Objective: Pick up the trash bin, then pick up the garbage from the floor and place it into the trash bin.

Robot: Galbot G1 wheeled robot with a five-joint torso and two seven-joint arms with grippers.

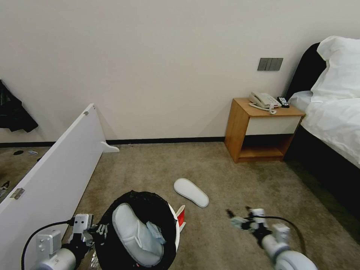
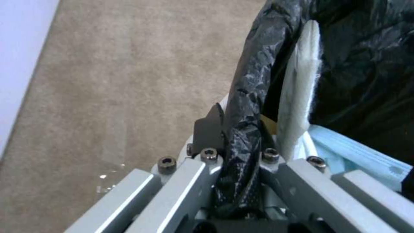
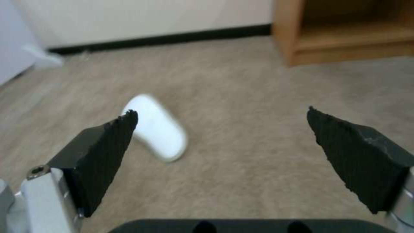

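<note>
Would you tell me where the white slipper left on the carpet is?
In the head view, the white slipper lies flat on the carpet, between the black-lined trash bin and the wooden nightstand.

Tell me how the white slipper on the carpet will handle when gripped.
The slipper looks thin and flat, so probably light and floppy, sagging from a pinch. Its flat sole on the carpet shouldn't roll. The open right gripper seems wide enough to span it.

black-lined trash bin [image 1: 140, 228] holding slipper [image 1: 135, 234]

Silver-grey arms, rounded wrists, black cables looping off each. Left claw [image 2: 241, 142]: aluminium links, hex screws. Right claw [image 3: 222, 142]: ribbed black wedge pads [image 3: 105, 155].
</note>
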